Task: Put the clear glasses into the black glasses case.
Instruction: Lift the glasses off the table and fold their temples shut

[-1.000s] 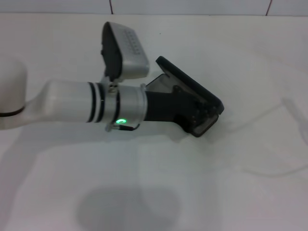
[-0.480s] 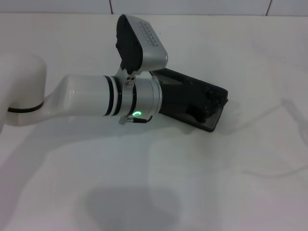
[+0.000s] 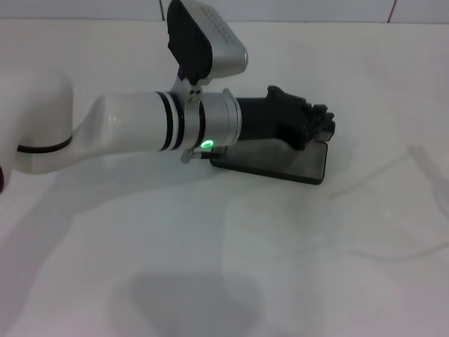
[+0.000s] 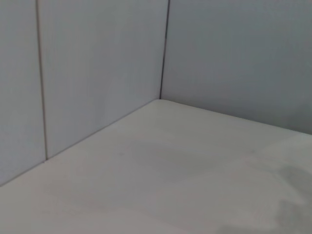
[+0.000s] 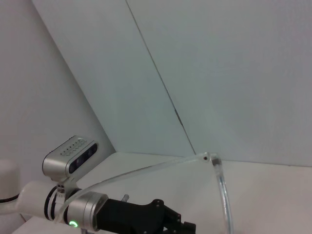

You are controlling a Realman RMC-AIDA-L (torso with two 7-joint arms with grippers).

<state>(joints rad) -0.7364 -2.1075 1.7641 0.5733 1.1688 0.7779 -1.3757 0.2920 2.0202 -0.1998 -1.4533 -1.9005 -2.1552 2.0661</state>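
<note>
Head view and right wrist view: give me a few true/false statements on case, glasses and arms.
1. The left gripper is over the black oblong glasses case. True.
2. The case stands upright on its end. False: it lies flat on the white table.
3. The transparent plastic clear glasses are already in the case. False: the right wrist view shows them up close to that camera, outside the case.
4. A small green light glows on the white left arm near its wrist. True.
5. Both arms show in the head view. False: only the left arm does.
</note>
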